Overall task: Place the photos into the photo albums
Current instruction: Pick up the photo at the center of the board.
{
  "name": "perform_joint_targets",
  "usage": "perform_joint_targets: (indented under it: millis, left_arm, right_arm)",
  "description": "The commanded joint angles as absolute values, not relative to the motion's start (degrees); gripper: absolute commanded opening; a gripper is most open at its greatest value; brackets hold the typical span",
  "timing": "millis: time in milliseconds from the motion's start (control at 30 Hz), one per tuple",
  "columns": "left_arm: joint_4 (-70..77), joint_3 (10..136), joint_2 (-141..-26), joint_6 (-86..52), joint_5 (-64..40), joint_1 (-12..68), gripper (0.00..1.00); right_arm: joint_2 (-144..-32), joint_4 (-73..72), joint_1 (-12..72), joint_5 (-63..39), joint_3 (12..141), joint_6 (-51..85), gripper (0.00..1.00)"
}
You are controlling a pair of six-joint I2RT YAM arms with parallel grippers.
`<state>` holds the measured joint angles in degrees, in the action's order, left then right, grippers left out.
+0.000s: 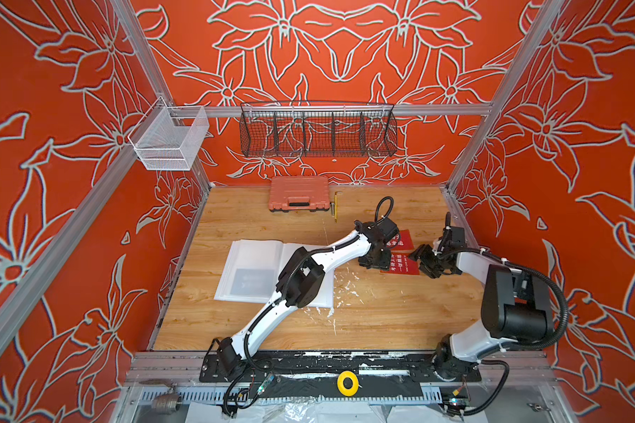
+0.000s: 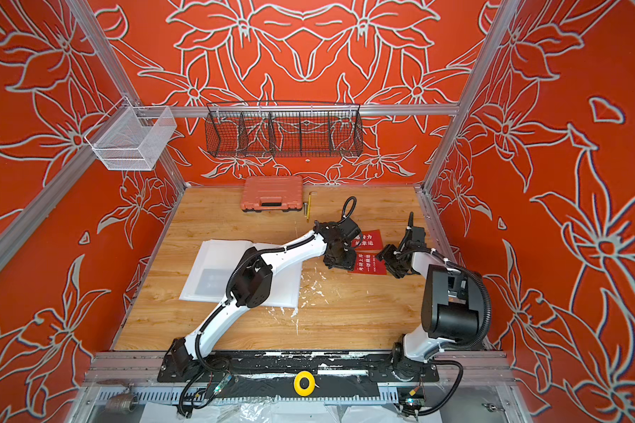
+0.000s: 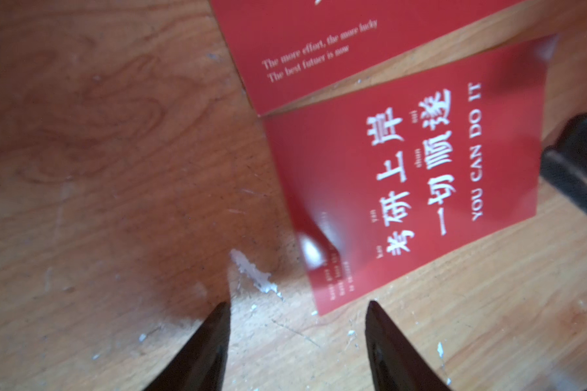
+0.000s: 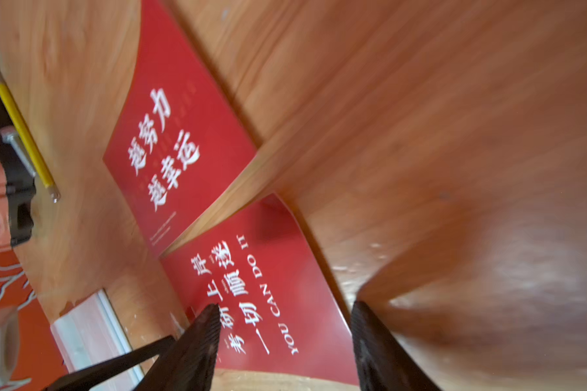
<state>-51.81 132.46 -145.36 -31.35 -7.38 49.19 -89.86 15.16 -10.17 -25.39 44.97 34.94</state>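
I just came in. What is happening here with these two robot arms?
The white album lies open on the wooden table, and the left arm reaches across it. The left claw and the right claw, both open, stand at the red YOU CAN DO IT card, one on each side; neither holds it yet. A second red card lies close by.

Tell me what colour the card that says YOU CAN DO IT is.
The YOU CAN DO IT card is red with white writing. It shows best in the left wrist view.
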Motion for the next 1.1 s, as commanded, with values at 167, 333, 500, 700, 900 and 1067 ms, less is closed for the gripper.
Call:
perform_joint_targets:
  millis: [167, 333, 500, 700, 900, 1067]
  left_arm:
    - [-53.9, 131.9, -145.1, -31.9, -5.3, 48.6, 0.61]
    - [-53.8, 131.4, -144.8, -31.7, -5.2, 48.1, 0.59]
    - [-54.8, 131.2, -143.8, -31.3, -3.1, 47.6, 0.58]
    - [-53.3, 132.4, -143.2, -28.0, -3.4, 47.5, 0.59]
    - [-54.8, 136.6, -145.9, -26.5, -7.6, 47.6, 0.59]
    - [-54.1, 136.4, -146.8, -25.7, -9.3, 47.6, 0.58]
  right_arm:
    - [-84.2, 15.9, -8.7, -29.6, 40.5, 34.4, 0.64]
    - [-83.8, 15.0, -8.6, -33.0, 40.1, 34.5, 0.63]
    - [-82.4, 16.9, -8.7, -31.2, 40.6, 34.5, 0.62]
    - [-79.4, 20.2, -8.8, -25.1, 40.5, 33.6, 0.64]
    - [-82.4, 19.5, -9.1, -23.2, 39.8, 33.8, 0.63]
    - [-85.5, 16.6, -9.1, -25.4, 39.6, 33.9, 0.63]
